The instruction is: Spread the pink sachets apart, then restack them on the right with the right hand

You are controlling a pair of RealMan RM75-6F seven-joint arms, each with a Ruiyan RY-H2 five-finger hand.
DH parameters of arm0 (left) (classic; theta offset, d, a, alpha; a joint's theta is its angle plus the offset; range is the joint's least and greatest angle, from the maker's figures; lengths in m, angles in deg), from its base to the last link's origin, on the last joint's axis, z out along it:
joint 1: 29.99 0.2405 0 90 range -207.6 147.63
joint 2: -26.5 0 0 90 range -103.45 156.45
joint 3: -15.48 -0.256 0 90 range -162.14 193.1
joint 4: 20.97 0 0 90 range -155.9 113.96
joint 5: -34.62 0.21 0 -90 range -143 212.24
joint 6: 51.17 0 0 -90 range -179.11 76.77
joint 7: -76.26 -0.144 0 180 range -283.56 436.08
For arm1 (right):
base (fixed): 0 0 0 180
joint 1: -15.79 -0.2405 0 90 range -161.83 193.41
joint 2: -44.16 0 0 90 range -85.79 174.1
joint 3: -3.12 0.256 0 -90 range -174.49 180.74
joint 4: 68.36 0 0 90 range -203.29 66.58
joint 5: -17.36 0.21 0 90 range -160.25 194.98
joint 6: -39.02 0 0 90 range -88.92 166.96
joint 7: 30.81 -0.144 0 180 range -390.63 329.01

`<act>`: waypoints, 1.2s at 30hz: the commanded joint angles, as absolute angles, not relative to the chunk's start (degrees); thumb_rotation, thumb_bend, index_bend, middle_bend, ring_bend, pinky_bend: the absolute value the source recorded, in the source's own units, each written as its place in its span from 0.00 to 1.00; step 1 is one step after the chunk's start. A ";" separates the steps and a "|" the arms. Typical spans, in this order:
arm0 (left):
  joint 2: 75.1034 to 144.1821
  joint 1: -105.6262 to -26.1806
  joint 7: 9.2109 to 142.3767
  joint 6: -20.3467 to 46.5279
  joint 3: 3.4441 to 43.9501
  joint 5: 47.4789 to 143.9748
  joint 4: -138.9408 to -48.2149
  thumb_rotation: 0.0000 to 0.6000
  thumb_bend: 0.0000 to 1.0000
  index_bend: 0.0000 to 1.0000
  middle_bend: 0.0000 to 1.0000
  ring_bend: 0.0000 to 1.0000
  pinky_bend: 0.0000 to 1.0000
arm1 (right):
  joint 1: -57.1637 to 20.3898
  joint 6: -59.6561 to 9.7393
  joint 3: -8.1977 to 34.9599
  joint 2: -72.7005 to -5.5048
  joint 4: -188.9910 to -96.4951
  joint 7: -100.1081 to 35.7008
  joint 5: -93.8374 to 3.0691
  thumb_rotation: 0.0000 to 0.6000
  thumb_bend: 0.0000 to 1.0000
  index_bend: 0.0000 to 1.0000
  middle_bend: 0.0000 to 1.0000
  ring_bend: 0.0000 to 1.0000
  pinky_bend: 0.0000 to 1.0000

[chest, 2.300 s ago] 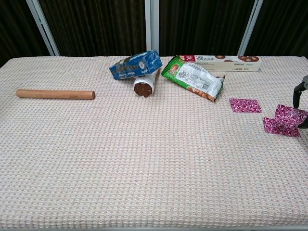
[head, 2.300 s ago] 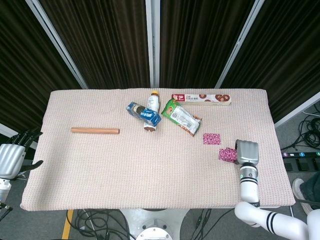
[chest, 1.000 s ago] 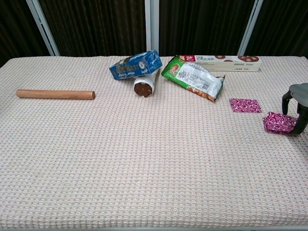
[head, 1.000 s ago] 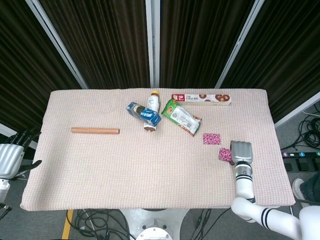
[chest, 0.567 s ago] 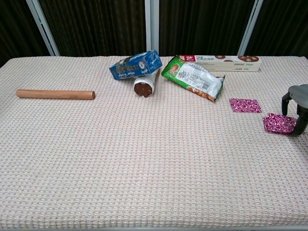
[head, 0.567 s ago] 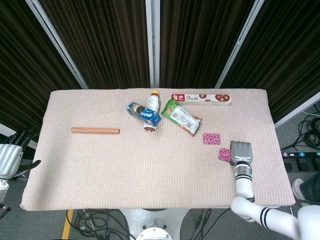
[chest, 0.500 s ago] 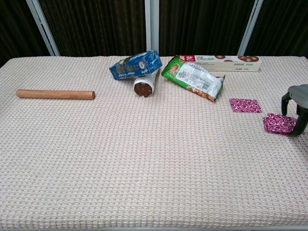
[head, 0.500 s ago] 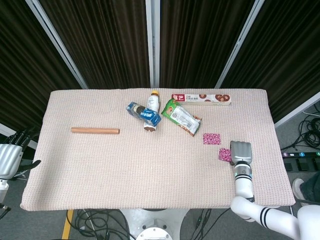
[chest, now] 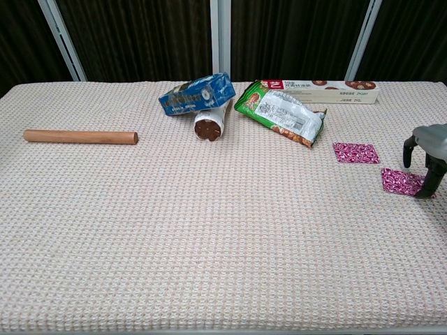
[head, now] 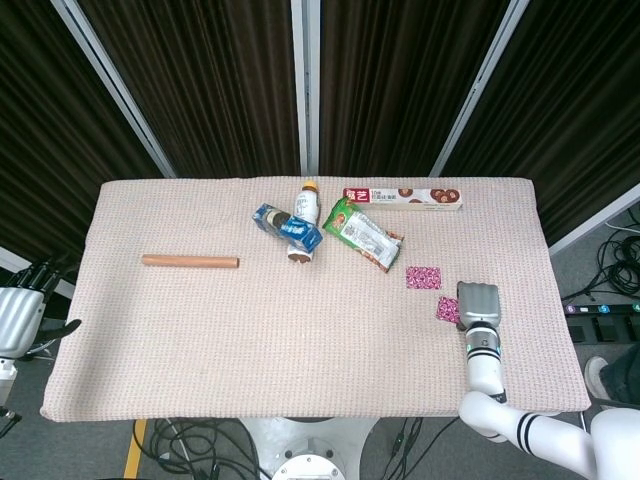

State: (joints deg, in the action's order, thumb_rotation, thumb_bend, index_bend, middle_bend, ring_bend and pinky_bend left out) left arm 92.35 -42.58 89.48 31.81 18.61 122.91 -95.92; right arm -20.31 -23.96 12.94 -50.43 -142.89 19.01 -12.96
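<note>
Pink sachet (chest: pixel 402 181) lies flat on the right side of the woven cloth (chest: pixel 209 230), right under the right hand (chest: pixel 425 156). The hand points down over it with its dark fingers (chest: pixel 408 152) spread apart, and one fingertip touches the sachet's right edge. It does not seem to hold anything. A second pink sachet (chest: pixel 355 152) lies near, up and to the left, apart from the first. The left hand (head: pixel 20 315) hangs off the table's left side, fingers apart, holding nothing.

- Pink sachets (chest: pixel 356 152) with white speckled pattern
- Brown stick (chest: pixel 80 137)
- Blue box (chest: pixel 196 93)
- Green and white snack bag (chest: pixel 279 112)
- Beige waffle-pattern tablecloth (chest: pixel 209 230)
</note>
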 commanded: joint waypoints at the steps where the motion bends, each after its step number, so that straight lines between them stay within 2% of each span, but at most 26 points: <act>1: 92.34 -42.57 89.52 31.87 18.65 122.92 -95.95 1.00 0.09 0.25 0.22 0.19 0.29 | -20.34 -24.00 13.01 -50.16 -143.33 19.11 -12.85 1.00 0.00 0.39 1.00 1.00 0.96; 14: 92.30 -42.67 89.13 31.96 18.70 123.12 -96.29 1.00 0.09 0.25 0.22 0.19 0.29 | -22.73 -26.26 15.40 -47.84 -147.85 19.70 -15.37 1.00 0.00 0.39 1.00 1.00 0.96; 25: 91.50 -42.49 88.29 32.21 18.96 122.76 -97.19 1.00 0.09 0.25 0.22 0.19 0.29 | -29.53 -16.48 16.79 -51.06 -135.73 19.94 -16.39 1.00 0.00 0.39 1.00 1.00 0.95; 36: 91.50 -42.65 87.61 31.19 18.97 122.13 -97.12 1.00 0.09 0.25 0.22 0.19 0.29 | -31.53 -10.23 16.17 -56.50 -125.02 18.38 -14.02 1.00 0.00 0.37 1.00 1.00 0.95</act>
